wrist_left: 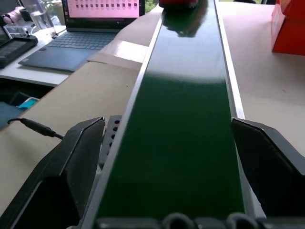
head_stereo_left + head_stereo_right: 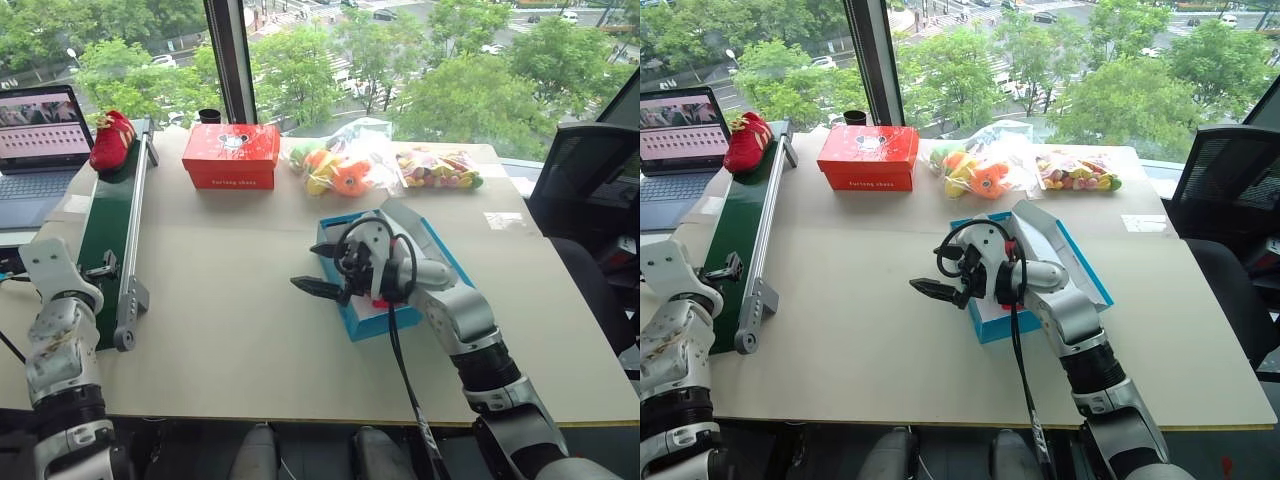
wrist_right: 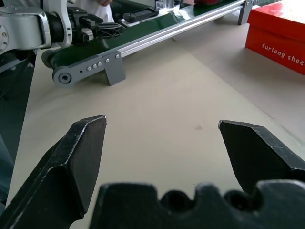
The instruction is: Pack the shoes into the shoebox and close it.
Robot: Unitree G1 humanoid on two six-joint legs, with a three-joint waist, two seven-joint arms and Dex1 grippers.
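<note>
The shoebox (image 2: 437, 262), bright blue card with a pale inside, sits open near the middle of the tabletop (image 2: 240, 330); the right arm covers most of its interior, and a small patch of red shows inside by the wrist, too hidden to identify. One red shoe (image 2: 111, 140), soft and marked with yellow, rests at the far end of the dark green conveyor belt (image 2: 105, 220), which has smooth glossy webbing between aluminium side rails. A red box (image 2: 231, 155) with a lid and white lettering stands closed behind the shoebox. Beside it lie clear crinkled bags (image 2: 375, 165) holding orange-yellow toys and small multicoloured pieces. The right gripper (image 2: 318, 268) hovers at the shoebox's left edge, fingers spread wide and empty. The left gripper (image 1: 171, 157) is over the near end of the belt, fingers spread wide and empty. The tabletop is plain beige board; a laptop (image 2: 38, 140) sits at far left, a large window with trees behind, and a black mesh chair (image 2: 585, 180) at right.
</note>
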